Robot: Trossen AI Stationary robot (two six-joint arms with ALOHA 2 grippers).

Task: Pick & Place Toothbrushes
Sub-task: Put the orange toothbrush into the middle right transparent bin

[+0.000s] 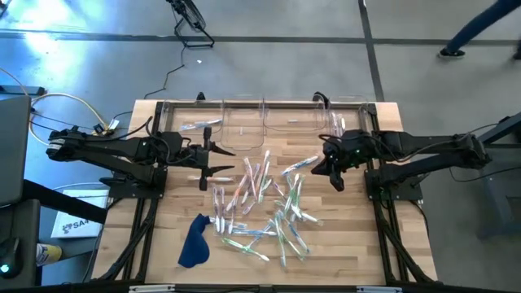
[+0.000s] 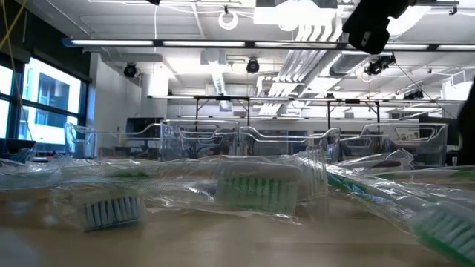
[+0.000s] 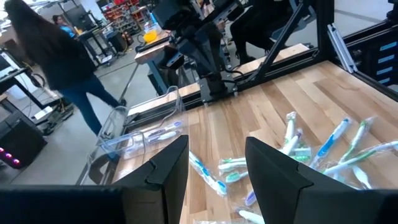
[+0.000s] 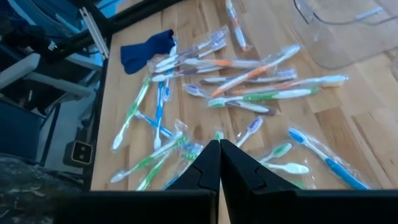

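Observation:
Several wrapped toothbrushes (image 1: pixel 260 203) with pink, green, blue and whitish handles lie in a loose pile on the wooden table's middle; they also show in the right wrist view (image 4: pixel 249 87) and close up in the low view (image 2: pixel 260 185). My left gripper (image 1: pixel 216 160) hovers left of the pile's far part, open, with nothing between its fingers (image 3: pixel 168 168). My right gripper (image 1: pixel 334 177) hangs above the table to the right of the pile, shut on nothing (image 4: pixel 219 163). One toothbrush (image 3: pixel 158 134) lies in the leftmost clear bin (image 1: pixel 202 124).
A row of clear plastic bins (image 1: pixel 269 118) stands along the table's far edge. A dark blue cloth (image 1: pixel 194 242) lies near the front left of the pile. A person (image 3: pixel 56 56) walks in the room beyond the table.

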